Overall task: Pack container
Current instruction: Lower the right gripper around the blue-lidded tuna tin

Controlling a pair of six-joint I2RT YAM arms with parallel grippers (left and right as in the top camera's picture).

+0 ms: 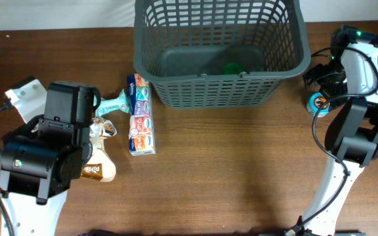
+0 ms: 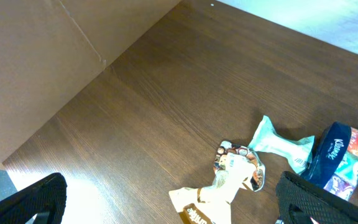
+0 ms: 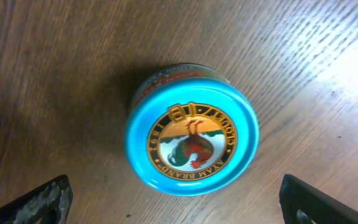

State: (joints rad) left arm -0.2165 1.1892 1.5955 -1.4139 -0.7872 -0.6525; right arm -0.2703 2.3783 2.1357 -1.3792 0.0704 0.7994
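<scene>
Only the top camera shows the big dark grey plastic basket [image 1: 222, 88], far across the wooden table [image 1: 241, 170]. The right pincer [image 3: 179, 202] hangs open over a round blue-topped tin [image 3: 191, 137]; left pincer [image 2: 173, 208] is open too.

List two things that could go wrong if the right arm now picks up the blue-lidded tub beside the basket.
1. The tub is round and smooth-lidded; the right gripper hangs over it, fingers wide apart, and an off-centre close might push it aside instead of gripping it.
2. The tub sits near the tall basket wall; a low carry may knock against it.
</scene>
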